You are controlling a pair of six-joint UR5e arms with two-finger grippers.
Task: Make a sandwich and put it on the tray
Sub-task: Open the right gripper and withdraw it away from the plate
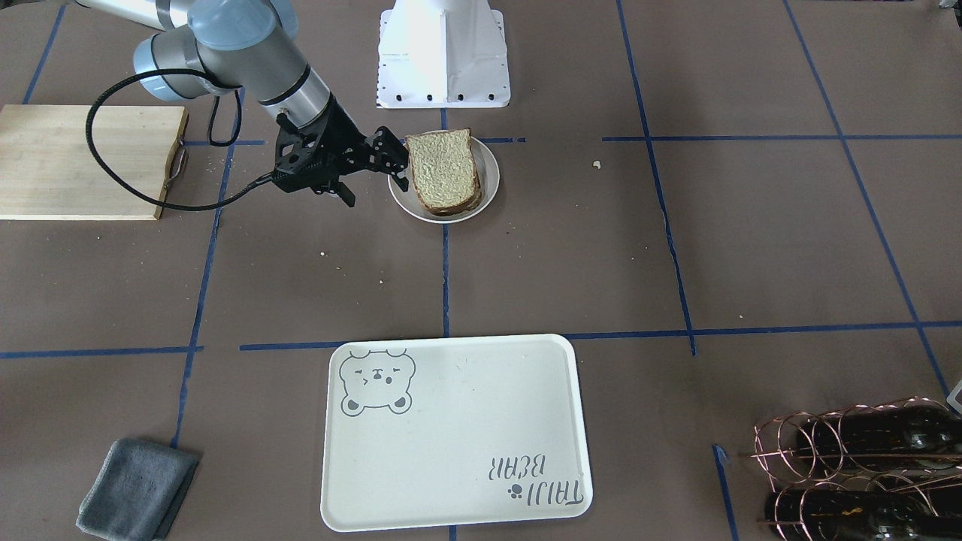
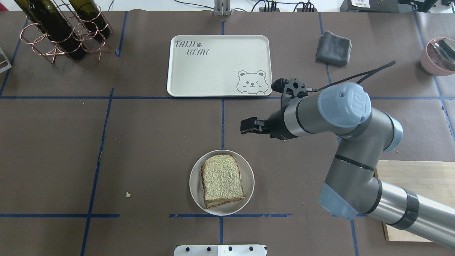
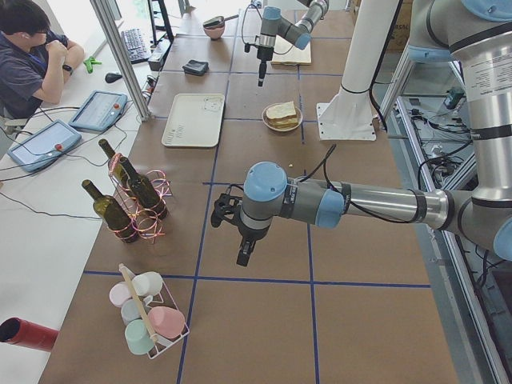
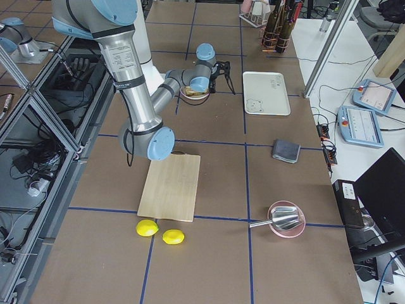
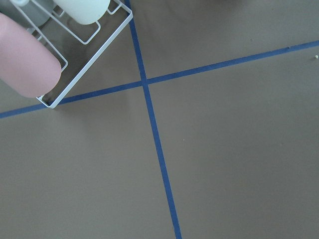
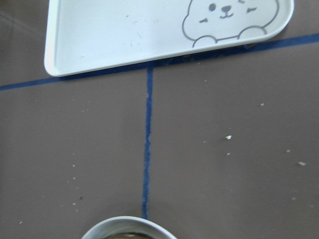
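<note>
The sandwich (image 1: 443,173) lies on a small round white plate (image 1: 488,176). I see two tan slices stacked; the egg is hidden. It also shows in the overhead view (image 2: 222,179). The cream tray (image 1: 451,436) with the bear drawing lies across the table, nothing on it, and shows in the overhead view (image 2: 213,71) and the right wrist view (image 6: 124,35). My right gripper (image 1: 370,176) hangs beside the plate, looks open and holds nothing. My left gripper (image 3: 244,254) hangs over bare table far off; I cannot tell its state.
A wooden board (image 1: 83,161) lies on my right. A grey cloth (image 1: 135,488) sits near the tray. A copper rack with wine bottles (image 2: 60,32) stands far left. A pink bowl (image 2: 439,57) and two lemons (image 4: 158,231) lie further right. A cup rack (image 5: 50,50) is below my left wrist.
</note>
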